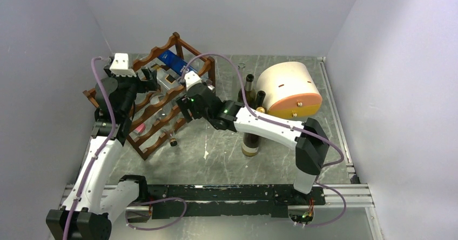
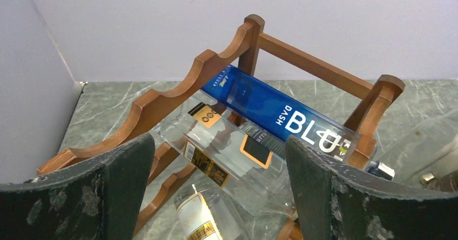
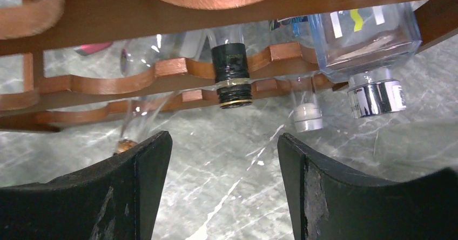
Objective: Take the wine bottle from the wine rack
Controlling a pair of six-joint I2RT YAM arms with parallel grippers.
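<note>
My left gripper (image 2: 219, 142) has its black fingers spread wide and empty. It hangs over the reddish-brown wooden wine rack (image 2: 162, 102), where a clear bottle with a blue label (image 2: 270, 113) lies. My right gripper (image 3: 222, 140), also parted and empty, faces a racked clear glass bottle with a black-capped neck (image 3: 232, 72).

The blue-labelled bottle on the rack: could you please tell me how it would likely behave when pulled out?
The blue-labelled bottle looks like smooth glass, so it is probably rigid, slippery and breakable. Its shoulders by the chrome cap look squarish, so it may roll little. It rests across the wine rack on scalloped rails, so it should slide lengthwise.
</note>
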